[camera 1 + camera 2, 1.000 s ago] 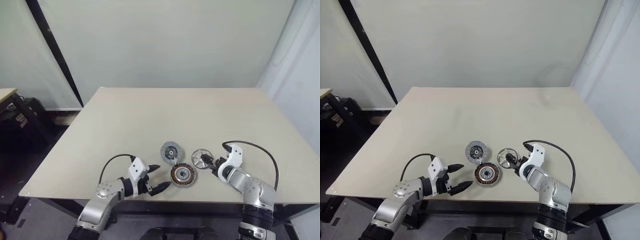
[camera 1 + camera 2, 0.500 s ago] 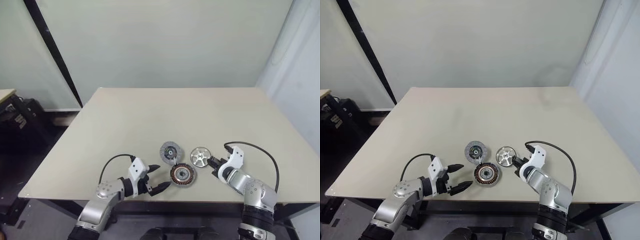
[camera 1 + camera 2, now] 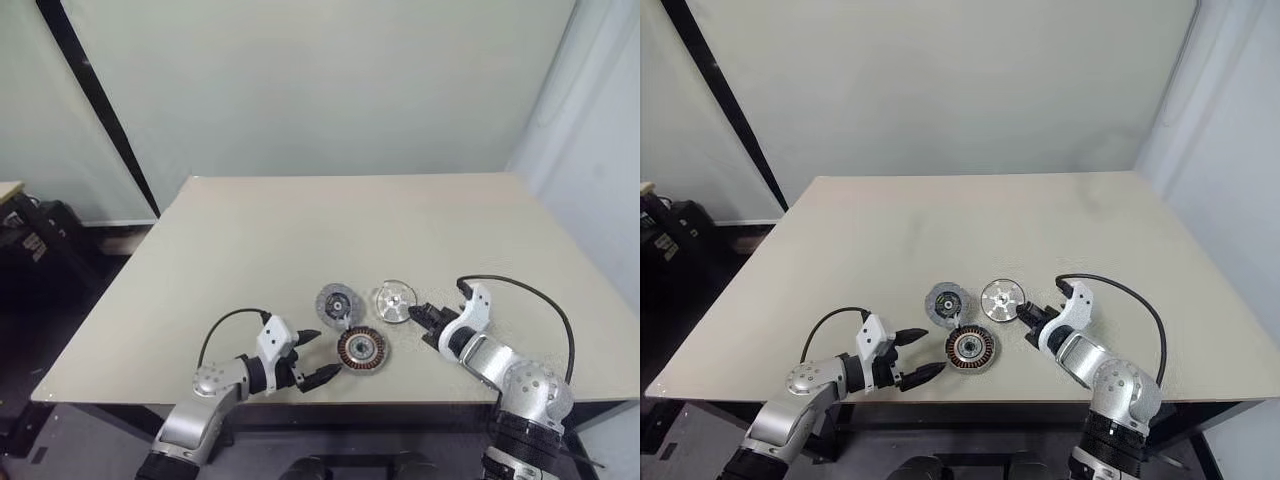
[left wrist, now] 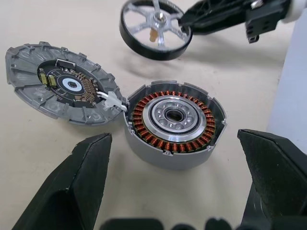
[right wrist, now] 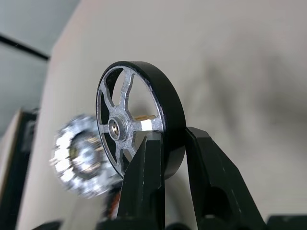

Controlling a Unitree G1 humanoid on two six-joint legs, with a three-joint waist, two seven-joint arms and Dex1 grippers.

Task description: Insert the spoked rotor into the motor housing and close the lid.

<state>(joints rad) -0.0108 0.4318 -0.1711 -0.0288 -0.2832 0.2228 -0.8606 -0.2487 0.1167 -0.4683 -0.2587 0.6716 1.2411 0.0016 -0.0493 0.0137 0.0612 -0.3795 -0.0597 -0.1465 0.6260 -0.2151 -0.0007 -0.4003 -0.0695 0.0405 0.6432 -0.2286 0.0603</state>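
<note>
The spoked rotor (image 3: 396, 300), silver spokes inside a black rim, hangs tilted on edge just above the table. My right gripper (image 3: 415, 312) is shut on its rim, one finger (image 5: 144, 167) inside the rim and one outside. The motor housing (image 4: 175, 122), a grey cup lined with copper coils, sits open side up near the front edge, left of the rotor. The lid (image 4: 62, 84) lies just behind the housing with its circuit side up, joined to it by a white wire. My left gripper (image 3: 318, 356) stands open left of the housing, with nothing between its fingers.
The beige table (image 3: 300, 230) stretches wide behind the parts. Its front edge runs close below both grippers. A black pole (image 3: 100, 110) leans against the wall at the back left, off the table.
My right gripper shut on the rotor's rim and raised it off the table, tipping it on edge and carrying it slightly left. The left gripper, housing and lid stayed still.
</note>
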